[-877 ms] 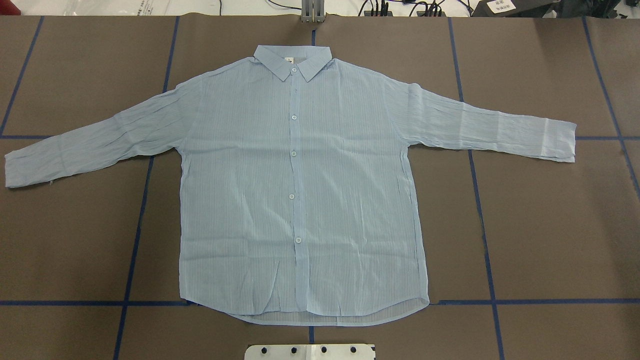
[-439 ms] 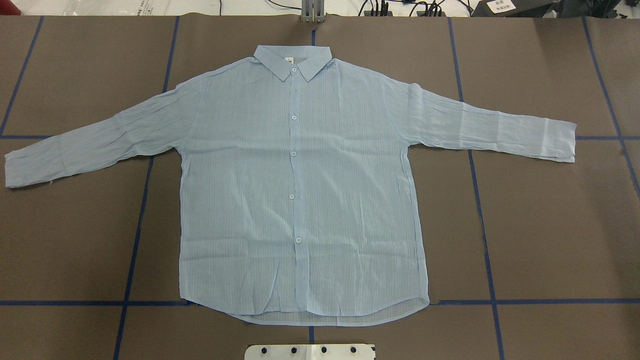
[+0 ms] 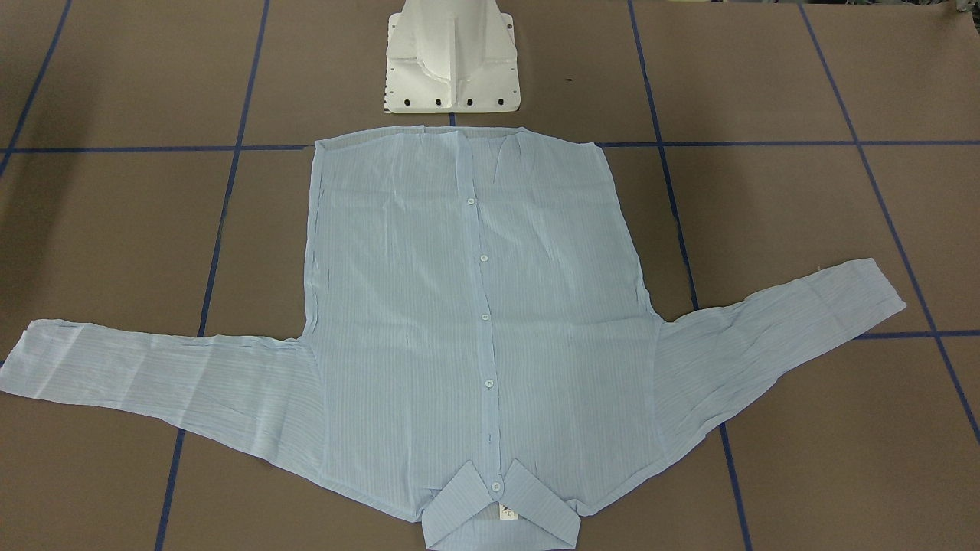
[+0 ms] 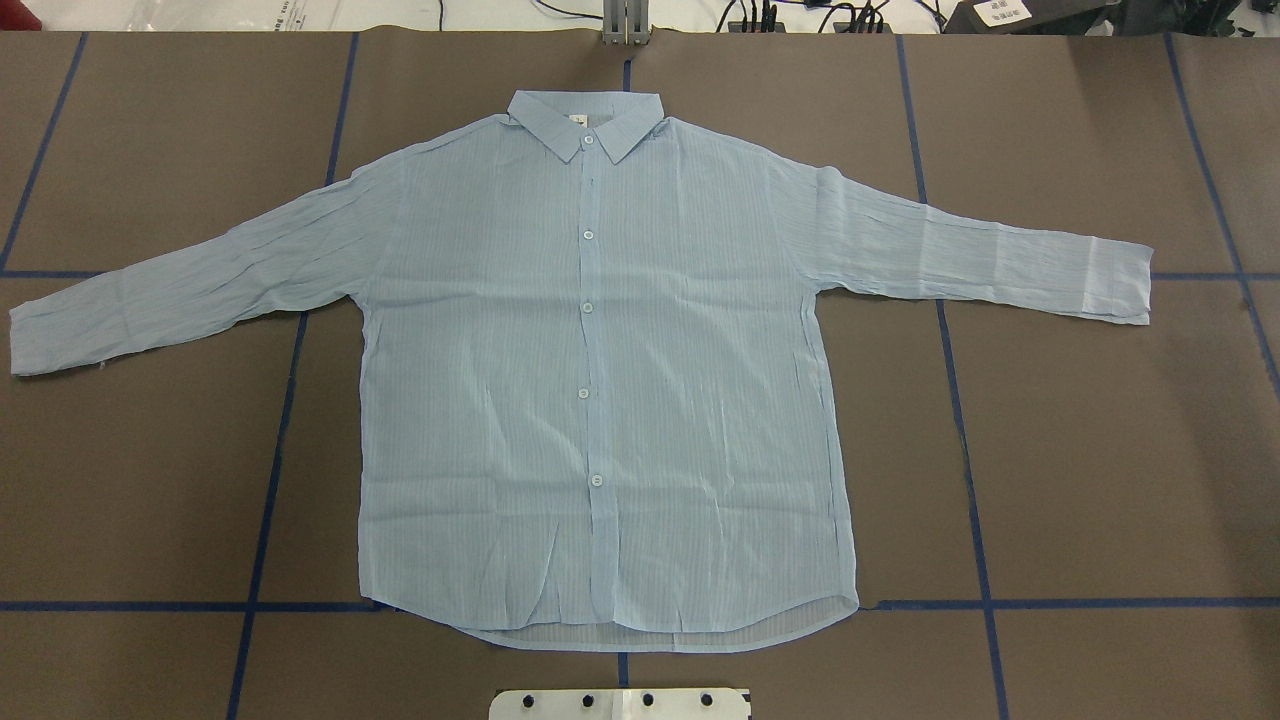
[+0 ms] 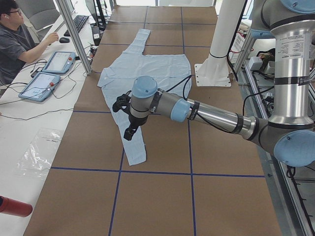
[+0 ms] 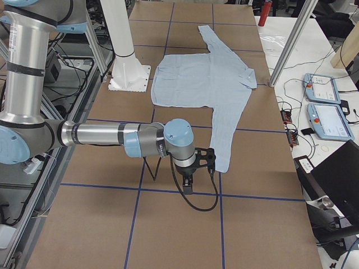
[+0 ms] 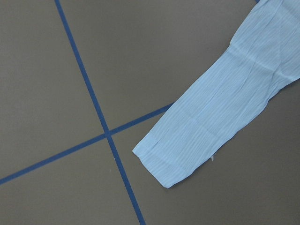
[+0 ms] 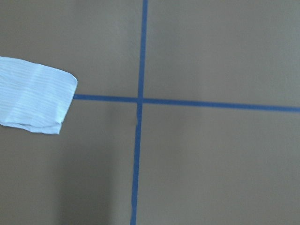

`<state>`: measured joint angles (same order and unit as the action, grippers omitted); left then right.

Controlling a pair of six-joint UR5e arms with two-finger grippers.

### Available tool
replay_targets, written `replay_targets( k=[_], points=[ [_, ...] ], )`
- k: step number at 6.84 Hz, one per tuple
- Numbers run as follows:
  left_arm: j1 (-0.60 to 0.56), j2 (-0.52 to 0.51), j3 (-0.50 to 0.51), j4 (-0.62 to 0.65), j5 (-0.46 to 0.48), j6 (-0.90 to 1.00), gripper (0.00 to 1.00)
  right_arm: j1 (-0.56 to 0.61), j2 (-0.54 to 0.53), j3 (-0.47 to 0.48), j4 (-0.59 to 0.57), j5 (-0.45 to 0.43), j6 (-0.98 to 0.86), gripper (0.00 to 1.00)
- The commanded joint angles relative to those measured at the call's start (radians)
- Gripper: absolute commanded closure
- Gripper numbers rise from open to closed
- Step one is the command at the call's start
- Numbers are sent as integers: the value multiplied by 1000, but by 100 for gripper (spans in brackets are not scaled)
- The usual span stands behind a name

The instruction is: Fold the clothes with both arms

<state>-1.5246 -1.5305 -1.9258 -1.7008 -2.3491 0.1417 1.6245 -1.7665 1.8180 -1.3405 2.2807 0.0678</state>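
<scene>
1. One shirt (image 4: pixel 600 400) lies flat, buttons up, fully spread on the tabletop (image 4: pixel 1100 450);
2. left end effector (image 5: pixel 129 132) hangs near one cuff (image 7: pixel 161 161); right end effector (image 6: pixel 188 184) near the other;
3. open or closed: cannot tell for either.

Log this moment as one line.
shirt: flat, unfolded | left gripper: raised near cuff, open or closed unclear | right gripper: raised near other cuff, open or closed unclear
</scene>
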Motion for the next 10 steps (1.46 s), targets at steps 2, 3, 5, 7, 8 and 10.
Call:
replay_targets(
  k=[2, 3, 5, 7, 8, 10],
  points=[
    [0, -72, 54, -156, 25, -2, 0, -2, 71, -95, 152, 115, 17, 0],
    [0, -74, 73, -183, 24, -2, 0, -74, 119, -127, 240, 114, 21, 0],
    [-2, -65, 59, -188, 24, -1, 0, -251, 211, -245, 402, -3, 314, 0],
    [-2, -62, 54, -189, 24, -1, 0, -429, 295, -448, 712, -172, 629, 2],
    [-2, -62, 54, -191, 24, 1, 0, -467, 318, -571, 850, -206, 645, 5],
    [-2, -60, 68, -224, 25, -1, 0, -479, 320, -643, 903, -210, 641, 18]
  ],
)
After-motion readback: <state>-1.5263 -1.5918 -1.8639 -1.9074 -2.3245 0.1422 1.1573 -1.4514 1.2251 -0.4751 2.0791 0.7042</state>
